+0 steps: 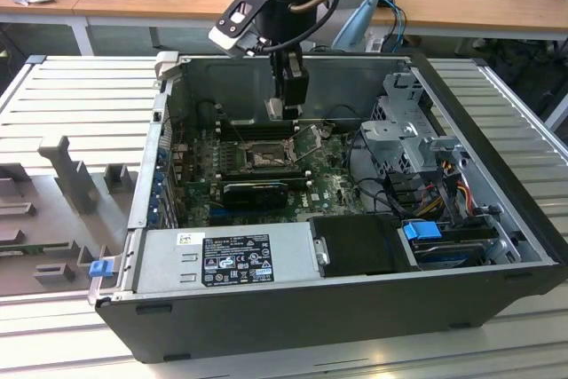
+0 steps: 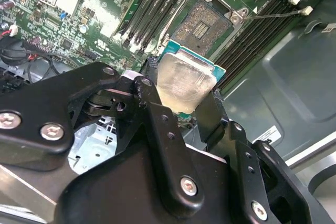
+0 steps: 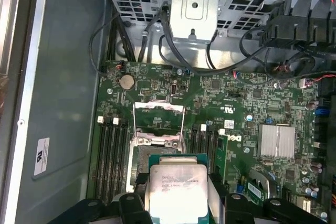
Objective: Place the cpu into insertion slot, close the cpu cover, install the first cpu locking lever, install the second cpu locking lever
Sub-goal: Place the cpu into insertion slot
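cpu (image 2: 186, 77) in end effector (image 2: 182, 87), abv insertion slot (image 2: 202, 24)

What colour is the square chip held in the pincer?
The chip is pale silver-grey, green-rimmed; clearest in the second wrist view.

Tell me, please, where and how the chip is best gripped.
Grip the chip by two opposite thin edges, coming from its flat metal top side, as the tool does now. It is a thin flat square, so gripping those edges keeps its underside free for the socket.
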Tool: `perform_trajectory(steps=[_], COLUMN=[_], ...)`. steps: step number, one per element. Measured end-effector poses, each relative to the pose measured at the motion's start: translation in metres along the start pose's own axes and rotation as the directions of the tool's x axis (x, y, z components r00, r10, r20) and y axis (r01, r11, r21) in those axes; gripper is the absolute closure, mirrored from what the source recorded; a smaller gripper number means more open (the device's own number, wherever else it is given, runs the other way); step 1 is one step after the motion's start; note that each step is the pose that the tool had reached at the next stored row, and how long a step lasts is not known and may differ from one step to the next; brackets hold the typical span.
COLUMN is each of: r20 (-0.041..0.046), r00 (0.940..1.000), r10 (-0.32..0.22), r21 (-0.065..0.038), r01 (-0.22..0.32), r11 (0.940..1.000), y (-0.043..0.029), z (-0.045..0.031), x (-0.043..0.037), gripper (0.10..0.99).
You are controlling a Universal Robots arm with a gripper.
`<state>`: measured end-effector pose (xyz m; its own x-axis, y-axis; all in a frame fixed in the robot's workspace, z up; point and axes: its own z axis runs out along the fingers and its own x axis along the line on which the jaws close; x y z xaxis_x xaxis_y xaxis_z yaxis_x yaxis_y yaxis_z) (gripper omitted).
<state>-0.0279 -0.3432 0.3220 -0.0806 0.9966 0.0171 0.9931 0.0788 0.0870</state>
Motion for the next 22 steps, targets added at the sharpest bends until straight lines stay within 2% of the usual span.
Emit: perform_trajectory(steps=[13,20,22], r20=[0.0006,0.0030,0.0031], r00=[1.0000,0.9998,0.9998], r10=[0.004,0.020,0.020], r21=[0.002,0.001,0.001], r01=[-0.004,-0.020,-0.020], r11=[1.0000,0.9998,0.9998], y=[-0.0012,-0.0015,-0.0020], z=[0.0121,0.0145,0.0188], x=[-0.0002,-0.0002,-0.0003], gripper=[0.557,0.557,0.557])
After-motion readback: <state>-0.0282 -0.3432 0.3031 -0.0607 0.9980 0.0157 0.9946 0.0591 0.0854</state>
